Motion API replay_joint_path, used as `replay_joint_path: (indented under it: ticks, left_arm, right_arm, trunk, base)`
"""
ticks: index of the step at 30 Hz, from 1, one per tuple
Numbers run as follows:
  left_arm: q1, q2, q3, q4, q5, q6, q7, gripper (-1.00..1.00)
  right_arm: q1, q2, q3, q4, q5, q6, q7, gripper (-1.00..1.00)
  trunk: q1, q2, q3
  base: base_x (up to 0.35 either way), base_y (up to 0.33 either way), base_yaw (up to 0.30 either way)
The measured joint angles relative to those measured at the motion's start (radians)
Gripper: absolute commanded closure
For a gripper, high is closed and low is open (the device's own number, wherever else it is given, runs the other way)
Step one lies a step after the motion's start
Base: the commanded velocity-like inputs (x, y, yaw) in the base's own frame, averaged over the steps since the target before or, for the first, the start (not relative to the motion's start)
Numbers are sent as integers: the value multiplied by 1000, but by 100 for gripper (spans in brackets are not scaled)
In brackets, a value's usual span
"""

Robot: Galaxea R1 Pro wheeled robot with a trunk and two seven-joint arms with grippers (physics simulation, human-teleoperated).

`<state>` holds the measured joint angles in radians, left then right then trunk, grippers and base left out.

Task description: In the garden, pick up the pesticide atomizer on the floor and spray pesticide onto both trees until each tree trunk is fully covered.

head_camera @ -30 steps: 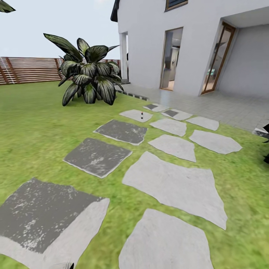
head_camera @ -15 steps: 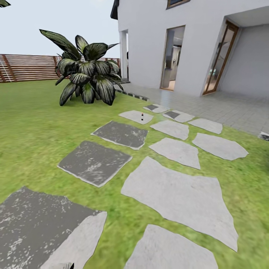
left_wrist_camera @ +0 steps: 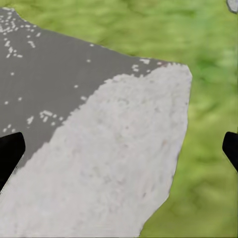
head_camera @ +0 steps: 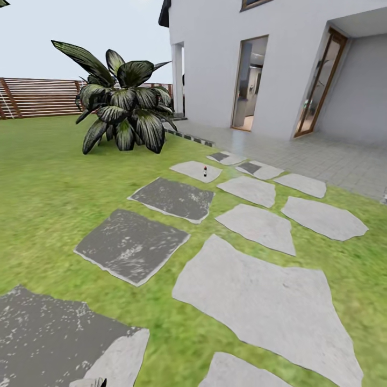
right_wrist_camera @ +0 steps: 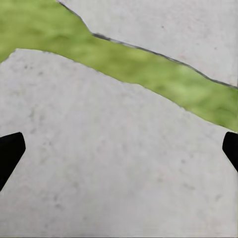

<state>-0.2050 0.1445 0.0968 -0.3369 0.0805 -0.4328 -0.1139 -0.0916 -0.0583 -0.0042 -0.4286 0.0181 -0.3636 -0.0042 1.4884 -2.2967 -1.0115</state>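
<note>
Head view shows the small pesticide atomizer (head_camera: 205,171) upright on a far stepping stone (head_camera: 195,171) near the house (head_camera: 279,64), while both the left gripper (left_wrist_camera: 119,148) and right gripper (right_wrist_camera: 119,148) stay spread wide over stones, holding nothing.

the left gripper (left_wrist_camera: 119,148) points down at the ground, its two dark fingertips (left_wrist_camera: 10,148) spread wide apart with nothing between them. the right gripper (right_wrist_camera: 119,148) hangs likewise, fingertips (right_wrist_camera: 10,148) wide and empty.
</note>
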Motion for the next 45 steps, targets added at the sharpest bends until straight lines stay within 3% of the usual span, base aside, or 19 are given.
replay_joint_path:
  ticks: [45]
  left_arm:
    - [0, 2, 0, 0, 0, 0, 0, -100]
  right_arm:
    - [0, 0, 0, 0, 0, -1, 0, -100]
  trunk:
    - [0, 0, 0]
  base:
    - [340, -8, 0]
